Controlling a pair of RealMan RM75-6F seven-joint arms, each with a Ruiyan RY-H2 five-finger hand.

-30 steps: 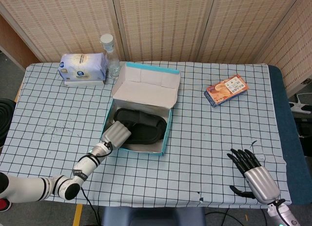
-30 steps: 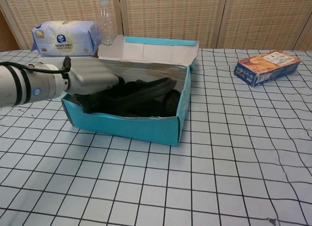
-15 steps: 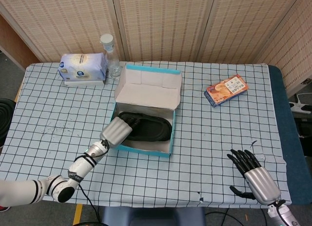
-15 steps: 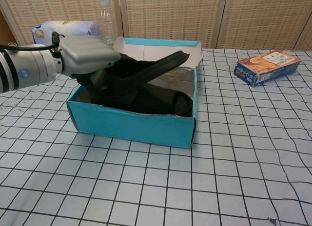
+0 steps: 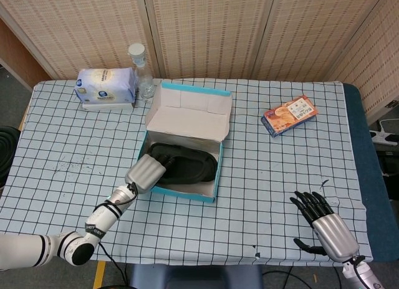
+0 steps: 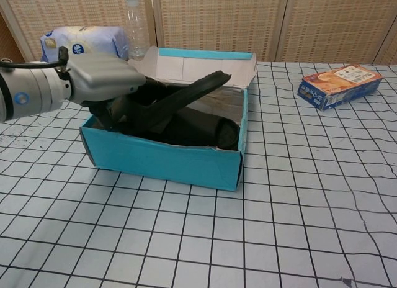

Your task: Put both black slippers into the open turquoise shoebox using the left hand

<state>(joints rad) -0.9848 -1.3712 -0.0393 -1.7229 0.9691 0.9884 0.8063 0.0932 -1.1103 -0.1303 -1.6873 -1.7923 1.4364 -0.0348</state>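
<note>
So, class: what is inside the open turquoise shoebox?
Inside the shoebox lie black slippers; the left hand holds one tilted, its far end raised above the other. The box floor beneath them is covered.

No print is legible; tissue pack (image 6: 84, 41) and snack box (image 5: 290, 114) lettering blurs.

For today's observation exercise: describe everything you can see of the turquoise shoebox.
The turquoise shoebox is cardboard, turquoise outside and pale inside, its hinged lid standing open at the back. It sits on the checked tablecloth. Black slippers lie inside, one tilted with its far end above the rim. The left hand reaches in over the near-left corner.
</note>
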